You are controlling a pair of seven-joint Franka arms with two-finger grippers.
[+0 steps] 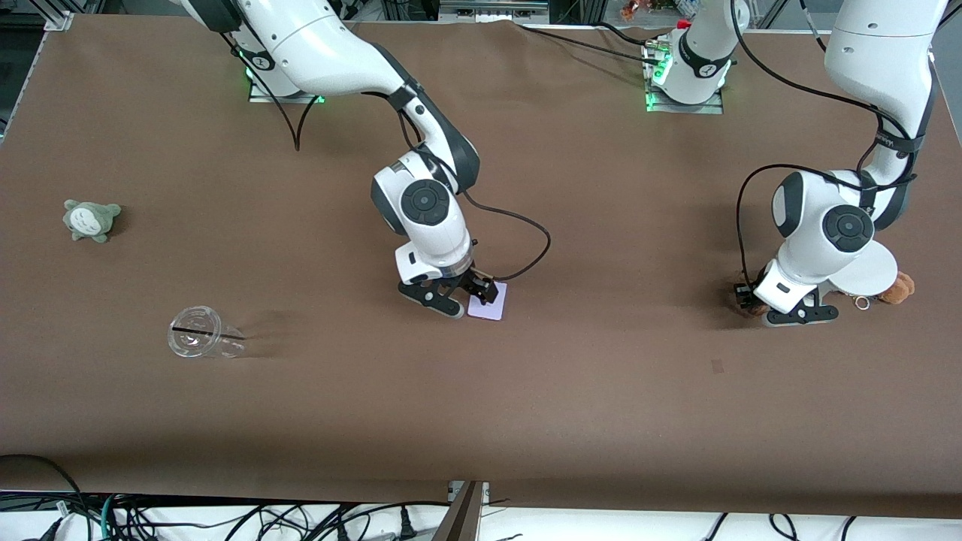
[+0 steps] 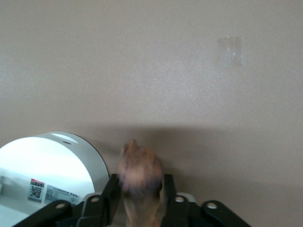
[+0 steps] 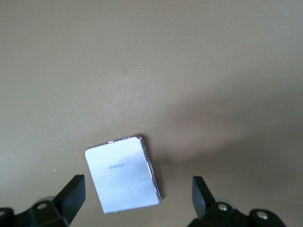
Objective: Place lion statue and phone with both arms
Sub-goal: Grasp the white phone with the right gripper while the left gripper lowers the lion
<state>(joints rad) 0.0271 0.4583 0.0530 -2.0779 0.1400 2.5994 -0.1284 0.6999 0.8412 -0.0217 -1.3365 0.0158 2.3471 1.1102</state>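
front view: the right gripper point(image 1: 464, 294) is still above the brown table point(image 1: 481, 406), near its middle, and the phone point(image 1: 488, 306) lies flat there just beside and partly under the fingers, its pale corner showing on the side nearer the camera. the left gripper point(image 1: 759, 304) is low at the left arm's end of the table, with a bit of orange-brown, the lion statue point(image 1: 740, 299), at its tip. a white round stand point(image 1: 864, 272) and a brown plush point(image 1: 898, 288) with a keyring sit just beside that gripper. toward the right arm's end lie a grey plush point(image 1: 90, 219) and, nearer the camera, a clear plastic cup point(image 1: 201, 333) on its side.

left wrist view: the lion statue point(image 2: 139, 182) sits between the two black fingers point(image 2: 110, 196), which stand close at either flank; whether they press it or have just let go, i cannot tell. the stand's white disc point(image 2: 52, 165) is just beside it, and a small clear tape patch point(image 2: 230, 50) lies farther off on the table.

right wrist view: the fingers point(image 3: 71, 191) stand wide apart, and the phone point(image 3: 124, 174) lies flat on the table between them, touching neither, a little skewed and closer to one finger than to the other.
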